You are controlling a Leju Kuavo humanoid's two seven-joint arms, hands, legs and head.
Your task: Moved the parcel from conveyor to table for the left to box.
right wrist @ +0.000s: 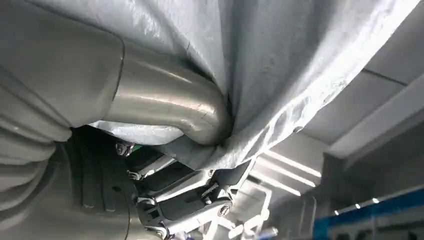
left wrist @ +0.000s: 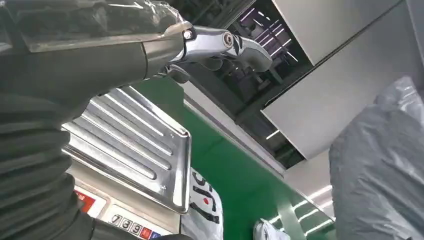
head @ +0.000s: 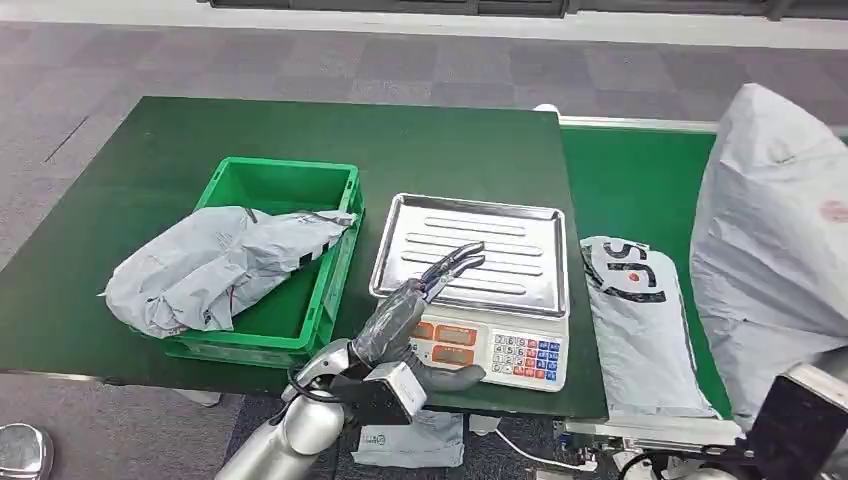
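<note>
Right wrist view: right hand [right wrist: 165, 150] grips grey parcel [head: 770, 250], lifted off conveyor [head: 630, 180] for transfer; left hand [head: 420, 300] empty, fingers spread over scale [head: 470, 250], prob. waiting.

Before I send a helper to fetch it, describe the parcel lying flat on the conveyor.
Find the green conveyor right of the scale. The parcel lies flat there, near the scale's edge. Unlike the parcel draped over the green crate or the raised one, it shows big black letters.

A large grey parcel [head: 770, 250], crumpled plastic, is held upright above the green conveyor [head: 630, 185] at far right, pinched by the right hand [right wrist: 150, 115]
</note>
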